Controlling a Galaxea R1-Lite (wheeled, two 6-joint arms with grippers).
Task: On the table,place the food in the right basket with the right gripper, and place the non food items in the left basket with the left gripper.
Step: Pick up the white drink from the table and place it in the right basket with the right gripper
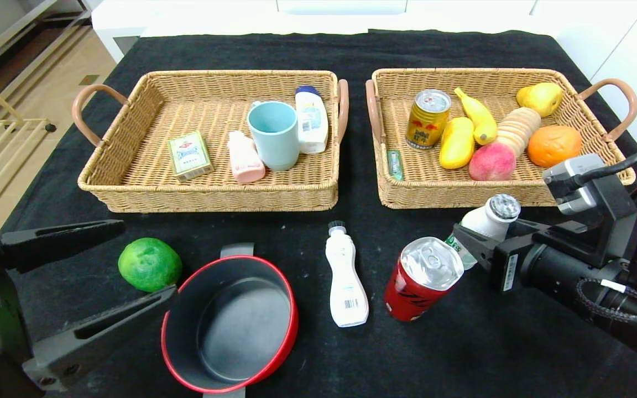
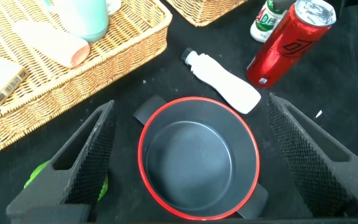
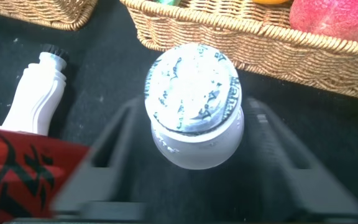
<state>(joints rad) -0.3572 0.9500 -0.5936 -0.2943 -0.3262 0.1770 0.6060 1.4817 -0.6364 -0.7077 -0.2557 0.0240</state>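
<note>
— Where's your right gripper at?

— Low over the black table, just in front of the right basket, with its two fingers on either side of the small white yogurt bottle. In the right wrist view the bottle's foil lid sits squarely between the fingers, which look blurred, with a little gap on each side — you can't tell that they are pressing on it. The bottle stands upright on the table, apart from the red can beside it.

— And your left?

— Your left gripper hangs spread wide and holding nothing, above the near left of the table; the red-rimmed pot lies between its fingers in the left wrist view, the green lime close by one of them.

— What's left on the table?

— The lime, the pot, a white bottle lying on its side, the red can and the yogurt bottle. The left basket holds a blue cup, among others; the right one holds fruit.
</note>
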